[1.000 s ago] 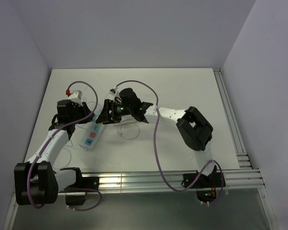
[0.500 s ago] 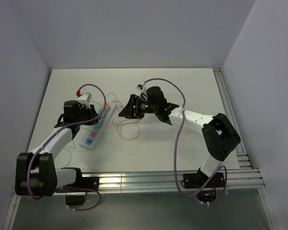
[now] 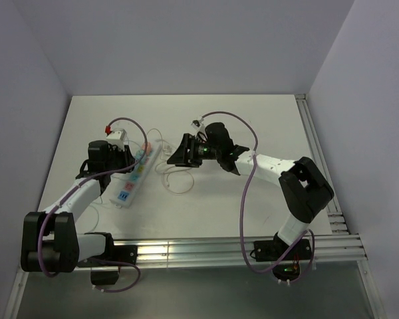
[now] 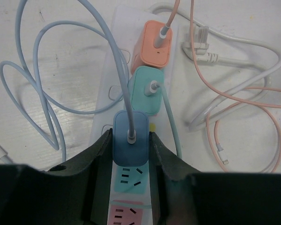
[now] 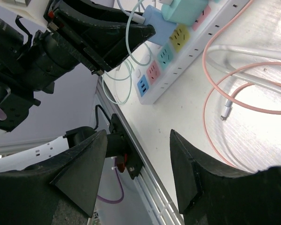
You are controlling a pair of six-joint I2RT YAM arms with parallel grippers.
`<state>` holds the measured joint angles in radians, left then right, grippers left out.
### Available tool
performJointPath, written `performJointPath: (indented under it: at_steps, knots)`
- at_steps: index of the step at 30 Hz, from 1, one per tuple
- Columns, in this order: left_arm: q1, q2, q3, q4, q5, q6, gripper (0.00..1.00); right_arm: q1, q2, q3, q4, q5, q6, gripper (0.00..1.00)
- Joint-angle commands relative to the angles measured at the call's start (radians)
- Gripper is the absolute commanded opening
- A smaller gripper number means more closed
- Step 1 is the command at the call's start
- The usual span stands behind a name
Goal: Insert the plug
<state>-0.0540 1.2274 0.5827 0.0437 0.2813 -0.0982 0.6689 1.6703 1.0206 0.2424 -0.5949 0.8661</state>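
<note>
The white table (image 3: 253, 119) is carrying everything, and the white power strip (image 3: 128, 188) is lying slantwise on its left side. The left gripper (image 4: 130, 140) is sitting right over that strip, its fingers pinching the blue charger plug (image 4: 124, 124) by both flanks. The plug is held in the air above the strip, just beside the teal charger (image 4: 147, 89), with the orange charger (image 4: 154, 44) next beyond. The right gripper (image 5: 138, 140) is hanging over the table to the right of the strip, apart from it, fingers spread and holding nothing.

My read: the insertion itself is the step in hand. The next move is calling for a straight push down into the socket, then a clean release.

Hard to call: the plug body is hiding its own prongs, so I cannot tell whether they line up with the socket. The left fingers are covering the strip's edges there, and the pink cable (image 4: 253, 101) is running off the frame edge.
</note>
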Motion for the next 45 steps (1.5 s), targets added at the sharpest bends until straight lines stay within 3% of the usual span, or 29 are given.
performJointPath:
  at_steps: [1, 25, 45]
  knots:
    - [-0.003, -0.017, -0.023, 0.074, -0.002, -0.001, 0.0, -0.012, -0.044, -0.007, 0.061, -0.017, -0.01, 0.63]
    - [-0.001, -0.026, -0.055, 0.111, -0.042, -0.086, 0.0, -0.02, -0.027, -0.027, 0.098, -0.031, 0.013, 0.62]
    - [0.029, -0.005, -0.041, 0.134, 0.035, -0.106, 0.0, -0.019, -0.015, -0.017, 0.097, -0.029, 0.016, 0.62]
